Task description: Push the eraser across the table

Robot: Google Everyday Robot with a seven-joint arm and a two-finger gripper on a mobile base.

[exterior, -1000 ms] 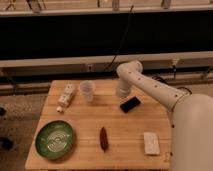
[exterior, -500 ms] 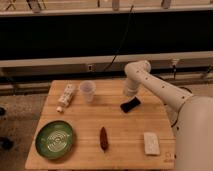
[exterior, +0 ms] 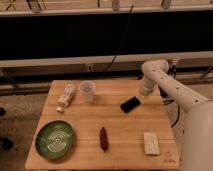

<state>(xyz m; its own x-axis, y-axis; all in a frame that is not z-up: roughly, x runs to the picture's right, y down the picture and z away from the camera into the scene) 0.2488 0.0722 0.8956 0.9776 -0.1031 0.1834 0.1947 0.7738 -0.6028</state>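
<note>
The eraser (exterior: 130, 104) is a small flat black block lying at an angle on the wooden table (exterior: 120, 140), right of centre and toward the far side. My gripper (exterior: 143, 93) hangs down from the white arm (exterior: 170, 90) just beyond the eraser's upper right end, close to it or touching it. The arm reaches in from the right side.
A clear plastic cup (exterior: 87, 90) and a whitish tube-like item (exterior: 65, 96) stand at the far left. A green plate (exterior: 54, 139) is at the near left, a dark red elongated item (exterior: 103, 137) near the front middle, and a whitish block (exterior: 150, 143) at the near right.
The arm and gripper have swung to the right, from above the eraser's left side to its upper right end. The eraser has stayed about where it was.
</note>
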